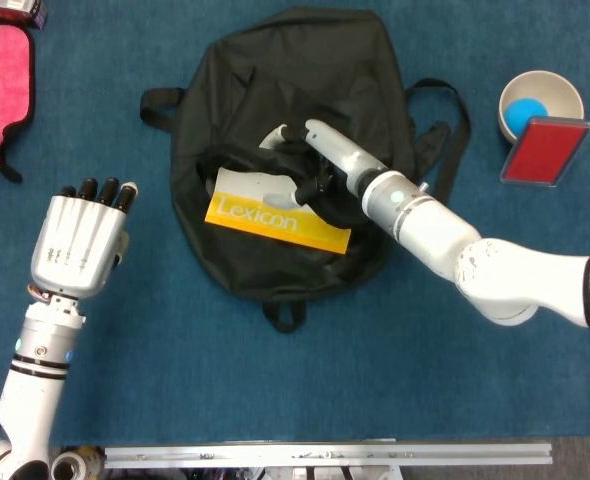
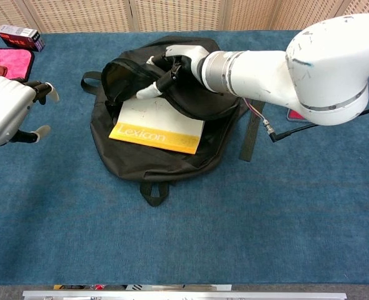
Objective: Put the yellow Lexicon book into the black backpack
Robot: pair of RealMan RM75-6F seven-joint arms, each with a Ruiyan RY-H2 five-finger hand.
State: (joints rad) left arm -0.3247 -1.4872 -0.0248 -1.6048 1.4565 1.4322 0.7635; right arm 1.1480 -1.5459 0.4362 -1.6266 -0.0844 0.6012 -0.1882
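Yellow Lexicon book (image 1: 275, 212): thin, stiff, probably light, slick-covered, half inside black backpack (image 1: 285, 90); best pushed at exposed spine edge; right robot hand (image 1: 310, 160) gripping flap, left robot hand (image 1: 75, 245) empty, fingers extended.

The head view looks straight down on the blue table (image 1: 305, 380), the chest view faces forward from lower and nearer, both sharing the black backpack (image 1: 285, 70) and both hands.

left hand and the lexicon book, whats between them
In the head view, bare blue carpet, then the black backpack's side wall, separate the left hand from the Lexicon book.
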